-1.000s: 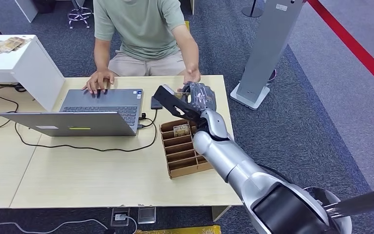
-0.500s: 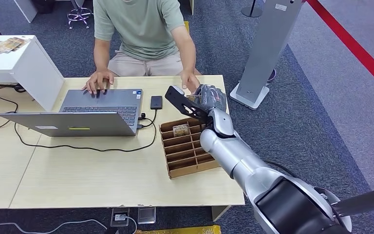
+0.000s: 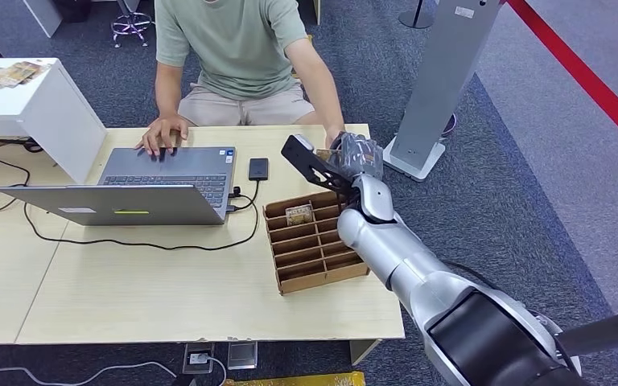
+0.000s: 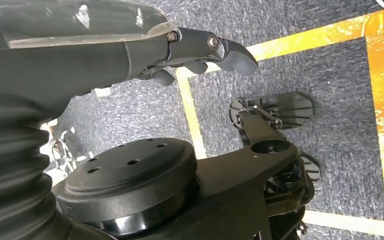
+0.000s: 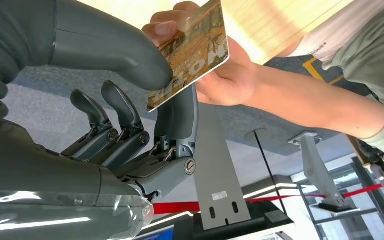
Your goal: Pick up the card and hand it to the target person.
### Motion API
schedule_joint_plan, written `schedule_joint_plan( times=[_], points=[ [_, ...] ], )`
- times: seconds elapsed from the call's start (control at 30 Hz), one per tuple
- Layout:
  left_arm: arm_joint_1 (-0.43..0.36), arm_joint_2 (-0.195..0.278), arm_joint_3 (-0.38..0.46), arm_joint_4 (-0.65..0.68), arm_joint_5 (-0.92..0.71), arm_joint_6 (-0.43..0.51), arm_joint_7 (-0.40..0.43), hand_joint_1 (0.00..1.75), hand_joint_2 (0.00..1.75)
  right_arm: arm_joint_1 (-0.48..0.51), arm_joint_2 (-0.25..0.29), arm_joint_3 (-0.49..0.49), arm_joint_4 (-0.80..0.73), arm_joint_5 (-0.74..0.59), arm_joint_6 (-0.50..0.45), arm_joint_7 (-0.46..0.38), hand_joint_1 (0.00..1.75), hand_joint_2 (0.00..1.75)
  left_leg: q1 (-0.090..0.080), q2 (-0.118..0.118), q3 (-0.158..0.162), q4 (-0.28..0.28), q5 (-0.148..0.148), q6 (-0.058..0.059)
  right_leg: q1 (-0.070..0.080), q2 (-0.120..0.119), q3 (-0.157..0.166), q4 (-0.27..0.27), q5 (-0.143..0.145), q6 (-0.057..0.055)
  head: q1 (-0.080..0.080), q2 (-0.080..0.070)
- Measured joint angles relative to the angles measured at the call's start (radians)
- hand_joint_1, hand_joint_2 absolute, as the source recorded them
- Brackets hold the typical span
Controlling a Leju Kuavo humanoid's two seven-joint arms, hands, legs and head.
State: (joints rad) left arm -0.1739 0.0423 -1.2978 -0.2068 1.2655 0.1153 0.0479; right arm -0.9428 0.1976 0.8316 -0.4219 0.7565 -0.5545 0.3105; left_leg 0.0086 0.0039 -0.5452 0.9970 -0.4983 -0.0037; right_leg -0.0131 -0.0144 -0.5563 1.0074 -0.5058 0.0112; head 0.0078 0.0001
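Note:
In the right wrist view my right hand (image 5: 145, 100) pinches a brown-and-gold printed card (image 5: 195, 50) between its thick thumb and a dark finger. The person's hand (image 5: 230, 75) grips the card's other end, fingers over its edge. In the head view my right hand (image 3: 356, 155) is raised over the table's far right corner, against the wrist of the seated person (image 3: 237, 48) in a green shirt. My left hand (image 4: 200, 47) hangs over the carpet, fingers loosely extended and holding nothing.
A cardboard divider box (image 3: 310, 241) with another card in its top slot sits just below my right arm. An open laptop (image 3: 141, 181), a black phone (image 3: 258, 168) and cables lie to the left. A grey stand (image 3: 438, 80) rises to the right of the table (image 3: 169, 297).
My right hand has carried the card rightward and farther out toward the table's far right corner. The person's arm has swung right with it, and their hand is on the card.

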Motion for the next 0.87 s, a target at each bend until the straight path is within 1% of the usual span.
schedule_joint_plan(
  times=[0.13, 0.4, 0.57, 0.63, 0.7, 0.83, 0.87],
  points=[
    [0.001, 0.000, 0.000, 0.000, 0.002, 0.000, -0.006, 0.00, 1.75, -0.002, 0.000, 0.000, 0.000, 0.000, -0.001, -0.004, 0.00, 1.75, 0.000, 0.000, 0.000, 0.000, 0.000, 0.000, 0.000, 0.000, 0.000, 0.000, 0.000, 0.000, 0.000, 0.000],
    [0.003, 0.000, 0.000, 0.000, 0.005, -0.008, -0.017, 0.00, 1.75, -0.002, -0.001, 0.000, 0.000, -0.002, -0.003, -0.011, 0.00, 1.75, 0.000, 0.000, 0.000, 0.000, 0.000, 0.000, 0.000, 0.000, 0.000, 0.000, 0.000, 0.000, 0.000, 0.000],
    [0.007, 0.000, 0.000, 0.000, 0.009, -0.003, -0.019, 0.00, 1.75, -0.002, -0.001, -0.002, 0.000, -0.022, -0.039, -0.041, 0.00, 1.75, 0.000, 0.000, 0.000, 0.000, 0.000, 0.000, 0.000, 0.000, 0.000, 0.000, 0.000, 0.000, 0.000, 0.000],
    [0.009, 0.000, 0.000, 0.000, 0.014, 0.000, -0.021, 0.00, 1.75, -0.001, -0.002, -0.006, -0.004, -0.042, -0.073, -0.070, 0.00, 1.75, 0.000, 0.000, 0.000, 0.000, 0.000, 0.000, 0.000, 0.000, 0.000, 0.000, 0.000, 0.000, 0.000, 0.000],
    [0.013, 0.000, 0.000, 0.000, 0.021, 0.005, -0.024, 0.00, 1.75, 0.008, -0.005, -0.022, -0.028, -0.042, -0.110, -0.117, 0.00, 1.75, 0.000, 0.000, 0.000, 0.000, 0.000, 0.000, 0.000, 0.000, 0.000, 0.000, 0.000, 0.000, 0.000, 0.000],
    [0.025, 0.000, 0.001, 0.000, 0.035, 0.014, -0.033, 0.00, 1.75, 0.065, -0.015, -0.114, -0.141, 0.003, -0.141, -0.256, 0.00, 1.75, 0.000, 0.000, 0.000, 0.000, 0.000, 0.000, 0.000, 0.000, 0.000, 0.000, 0.000, 0.000, 0.000, 0.000],
    [0.027, 0.000, 0.001, 0.000, 0.037, 0.015, -0.035, 0.00, 1.75, 0.073, -0.016, -0.127, -0.155, 0.004, -0.142, -0.271, 0.00, 1.75, 0.000, 0.000, 0.000, 0.000, 0.000, 0.000, 0.000, 0.000, 0.000, 0.000, 0.000, 0.000, -0.001, 0.000]
  ],
)
